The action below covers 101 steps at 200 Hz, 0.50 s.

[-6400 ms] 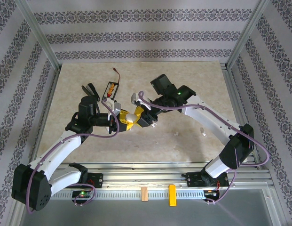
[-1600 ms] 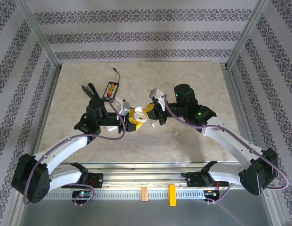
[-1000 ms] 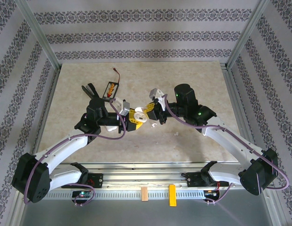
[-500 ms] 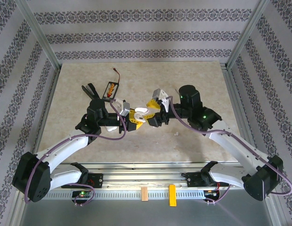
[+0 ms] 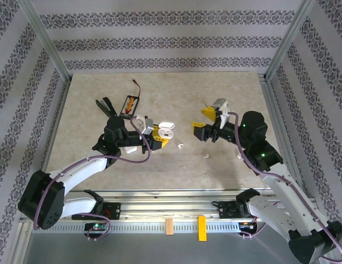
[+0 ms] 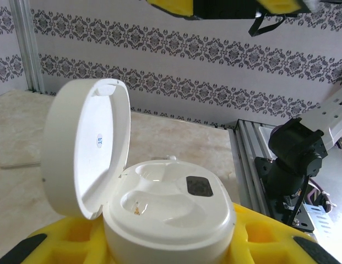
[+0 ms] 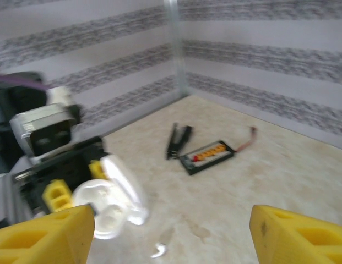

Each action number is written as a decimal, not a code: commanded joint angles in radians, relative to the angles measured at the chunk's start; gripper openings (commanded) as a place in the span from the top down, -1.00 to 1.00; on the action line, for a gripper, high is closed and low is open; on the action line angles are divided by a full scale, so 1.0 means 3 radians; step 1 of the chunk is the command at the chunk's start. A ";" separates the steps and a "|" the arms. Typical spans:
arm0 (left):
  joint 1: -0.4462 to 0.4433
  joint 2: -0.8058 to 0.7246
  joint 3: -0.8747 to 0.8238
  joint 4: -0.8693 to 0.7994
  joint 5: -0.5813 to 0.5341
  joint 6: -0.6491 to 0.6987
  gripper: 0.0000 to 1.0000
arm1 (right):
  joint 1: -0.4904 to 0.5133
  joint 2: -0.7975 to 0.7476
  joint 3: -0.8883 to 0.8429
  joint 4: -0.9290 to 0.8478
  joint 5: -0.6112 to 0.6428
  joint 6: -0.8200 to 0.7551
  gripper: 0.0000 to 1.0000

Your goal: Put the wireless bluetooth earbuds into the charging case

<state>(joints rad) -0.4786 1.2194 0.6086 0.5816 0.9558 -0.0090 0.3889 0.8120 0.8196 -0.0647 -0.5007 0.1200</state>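
My left gripper point(image 5: 156, 137) is shut on the white charging case point(image 5: 164, 132), its yellow pads point(image 6: 47, 247) pressing on both sides of the base point(image 6: 171, 206). The lid point(image 6: 85, 148) stands open to the left and both wells look empty. Three small white wireless bluetooth earbuds lie on the table: one just right of the case point(image 5: 180, 146), one further right point(image 5: 205, 157) and one below the right arm point(image 5: 237, 156). My right gripper point(image 5: 201, 120) hangs open right of the case with nothing between its fingers. From the right wrist I see the case point(image 7: 107, 206) and the nearest earbud point(image 7: 158, 251).
A black tool point(image 5: 106, 104) and a small black board with orange connectors point(image 5: 129, 103) lie at the back left of the beige table point(image 5: 237, 99); they also appear from the right wrist, the tool point(image 7: 176, 140) and the board point(image 7: 206, 155). Metal frame posts and patterned walls enclose the table.
My right gripper has opened and drawn back to the right, away from the case. The left gripper still holds the case in about the same place.
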 commanded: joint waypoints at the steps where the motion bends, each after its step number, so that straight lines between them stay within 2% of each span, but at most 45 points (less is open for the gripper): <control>1: -0.0033 0.0041 0.0038 0.0242 0.0015 0.0116 0.47 | -0.0203 -0.0116 -0.0135 -0.0250 0.0652 0.0457 -0.49; 27: -0.0031 0.0113 0.0043 0.0347 0.0047 0.0127 0.47 | -0.0382 -0.0208 -0.0321 -0.0758 0.1117 0.0875 -0.45; 48: -0.0029 0.0172 0.0048 0.0440 0.0076 0.0098 0.48 | -0.0534 -0.0234 -0.0537 -0.1064 0.1236 0.1338 -0.39; 74: -0.0026 0.0212 0.0025 0.0591 0.0097 0.0041 0.48 | -0.0733 -0.0098 -0.0847 -0.1123 0.0853 0.1799 -0.34; 101: -0.0026 0.0217 0.0005 0.0648 0.0107 0.0029 0.48 | -0.0780 0.0228 -0.1144 -0.0699 0.0395 0.1922 -0.22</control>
<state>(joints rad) -0.4786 1.2823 0.6086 0.6846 0.9607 0.0017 0.1619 0.8173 0.5396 -0.3389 -0.2623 0.5854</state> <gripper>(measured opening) 0.354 0.640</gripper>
